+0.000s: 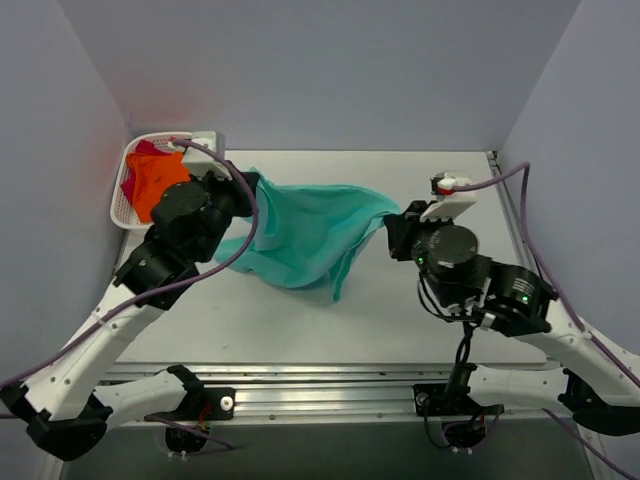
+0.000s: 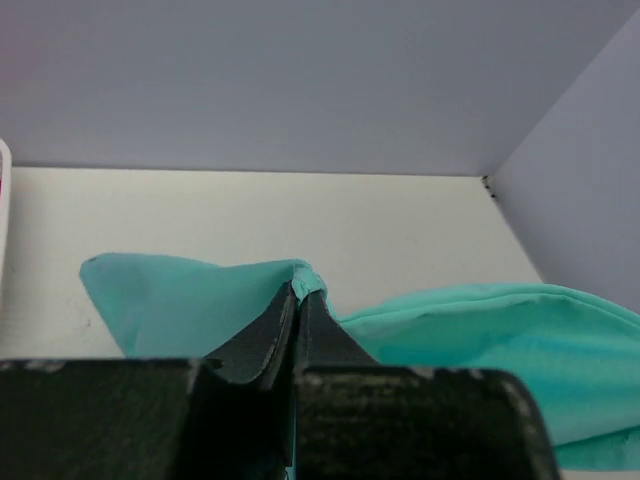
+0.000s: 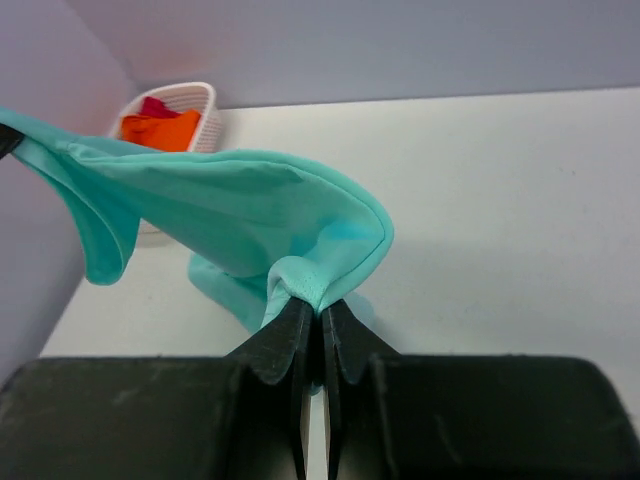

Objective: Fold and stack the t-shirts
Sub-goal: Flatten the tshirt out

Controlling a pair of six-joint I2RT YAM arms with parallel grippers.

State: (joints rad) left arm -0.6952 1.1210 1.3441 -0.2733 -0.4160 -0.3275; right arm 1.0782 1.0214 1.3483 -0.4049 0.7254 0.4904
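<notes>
Over the tabletop (image 1: 400, 320), we hold the teal-green t-shirt (image 1: 305, 235) stretched, left jaws and right jaws clenched on its edges.
Spreading step: next, we judge, lower it flat, clear of the basket (image 1: 119, 200) at ten o'clock.

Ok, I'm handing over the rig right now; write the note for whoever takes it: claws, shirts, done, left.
Left claw: shut on one end of the teal t-shirt.
Right claw: shut on its other end; shirt hangs spread between them over the table.
Orange t-shirt and magenta t-shirt: bunched in the white basket, far left corner.
Done: nothing folded or stacked.
Left: fold all three, stack them.
</notes>
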